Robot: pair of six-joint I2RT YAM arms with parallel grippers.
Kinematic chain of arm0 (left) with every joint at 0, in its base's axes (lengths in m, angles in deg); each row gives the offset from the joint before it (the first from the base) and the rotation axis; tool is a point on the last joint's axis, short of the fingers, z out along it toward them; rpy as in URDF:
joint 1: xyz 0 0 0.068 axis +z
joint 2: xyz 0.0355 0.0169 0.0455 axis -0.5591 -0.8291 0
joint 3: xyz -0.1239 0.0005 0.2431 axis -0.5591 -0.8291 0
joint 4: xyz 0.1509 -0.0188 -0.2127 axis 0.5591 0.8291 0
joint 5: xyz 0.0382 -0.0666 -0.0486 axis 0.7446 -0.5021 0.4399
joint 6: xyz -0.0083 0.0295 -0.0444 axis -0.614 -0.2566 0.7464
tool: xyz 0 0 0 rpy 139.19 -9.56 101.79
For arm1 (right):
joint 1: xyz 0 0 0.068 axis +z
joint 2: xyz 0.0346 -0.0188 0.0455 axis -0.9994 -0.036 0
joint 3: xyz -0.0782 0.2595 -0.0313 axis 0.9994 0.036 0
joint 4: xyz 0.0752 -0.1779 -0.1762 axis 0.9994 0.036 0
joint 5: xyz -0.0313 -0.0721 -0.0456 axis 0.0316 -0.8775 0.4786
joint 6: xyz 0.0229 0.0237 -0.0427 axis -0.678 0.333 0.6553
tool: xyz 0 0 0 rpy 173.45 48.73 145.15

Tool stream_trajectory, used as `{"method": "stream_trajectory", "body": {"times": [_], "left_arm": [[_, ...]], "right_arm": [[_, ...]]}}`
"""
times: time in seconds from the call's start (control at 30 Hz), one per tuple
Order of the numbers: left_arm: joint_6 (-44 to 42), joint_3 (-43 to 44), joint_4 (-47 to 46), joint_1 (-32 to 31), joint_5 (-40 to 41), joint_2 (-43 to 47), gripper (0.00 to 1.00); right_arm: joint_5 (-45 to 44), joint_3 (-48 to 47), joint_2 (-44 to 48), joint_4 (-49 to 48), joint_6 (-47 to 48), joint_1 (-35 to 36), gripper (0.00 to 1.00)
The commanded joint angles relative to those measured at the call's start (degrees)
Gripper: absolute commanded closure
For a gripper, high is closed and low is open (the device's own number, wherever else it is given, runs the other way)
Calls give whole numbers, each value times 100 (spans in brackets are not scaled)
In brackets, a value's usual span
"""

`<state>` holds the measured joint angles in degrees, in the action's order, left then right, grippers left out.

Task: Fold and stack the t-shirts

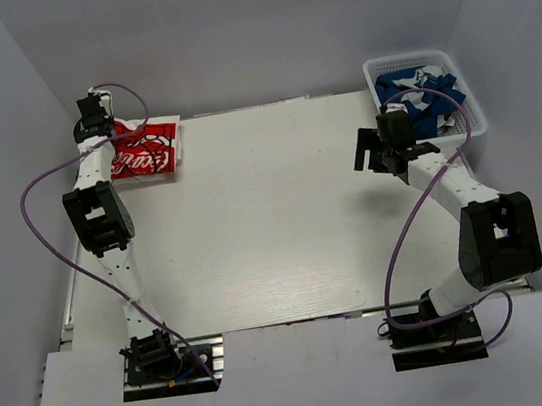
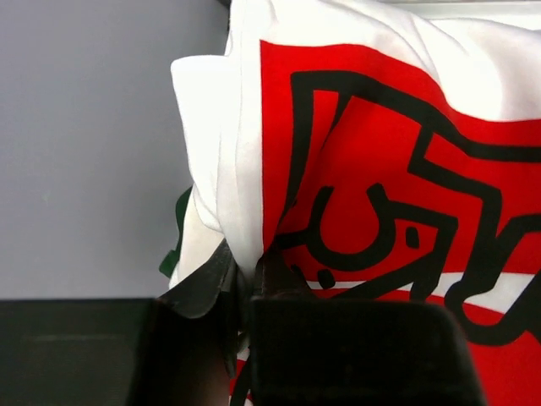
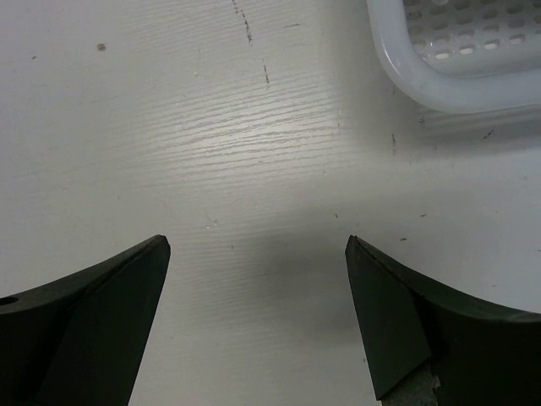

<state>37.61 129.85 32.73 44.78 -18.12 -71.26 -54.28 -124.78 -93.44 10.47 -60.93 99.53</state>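
Note:
A white t-shirt with a red graphic (image 1: 145, 150) lies folded at the table's far left corner. My left gripper (image 1: 101, 121) is at its left edge, shut on a fold of that white cloth (image 2: 237, 211), with its fingertips (image 2: 275, 275) pressed into the shirt. A bit of green-printed cloth (image 2: 176, 241) peeks out beneath that shirt. A royal blue t-shirt (image 1: 421, 93) lies crumpled in the white mesh basket (image 1: 473, 122) at the far right. My right gripper (image 1: 389, 158) hovers just in front of the basket, open wide over bare table (image 3: 254, 169), holding nothing.
Grey walls close in the table on the left, back and right. The basket's rim (image 3: 439, 89) is just ahead and to the right of my right gripper's fingers. The white tabletop (image 1: 274, 223) stretches between the two arms.

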Motion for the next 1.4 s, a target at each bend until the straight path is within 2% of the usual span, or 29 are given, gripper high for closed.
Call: {"method": "stream_trajectory", "body": {"times": [0.0, 0.07, 0.23, 0.43, 0.67, 1.1, 1.27, 1.37], "left_arm": [[388, 206, -360, 125, 351, 67, 100], [450, 206, -280, 125, 114, 119, 100], [564, -760, -938, -6, -237, 1206, 100], [618, -585, -597, -6, -843, 1928, 100], [618, -1024, -491, -6, -1162, 2729, 100], [741, -919, -429, -6, -1206, 2203, 100], [943, -279, -140, -6, -1645, 2149, 100], [1048, -225, -69, -6, -1926, 2289, 100]], "right_arm": [[-177, -207, 6, 44, 59, -8, 10], [-168, -206, -21, 35, 50, -17, 10], [-142, -242, -3, 79, 50, -8, 10], [51, -137, 234, 105, 24, -8, 10], [210, -101, 340, 88, 6, -8, 10], [227, -162, 278, 149, 6, 9, 10], [227, -145, 296, 96, 32, -8, 10], [253, -127, 305, 88, 23, 9, 10]]}}
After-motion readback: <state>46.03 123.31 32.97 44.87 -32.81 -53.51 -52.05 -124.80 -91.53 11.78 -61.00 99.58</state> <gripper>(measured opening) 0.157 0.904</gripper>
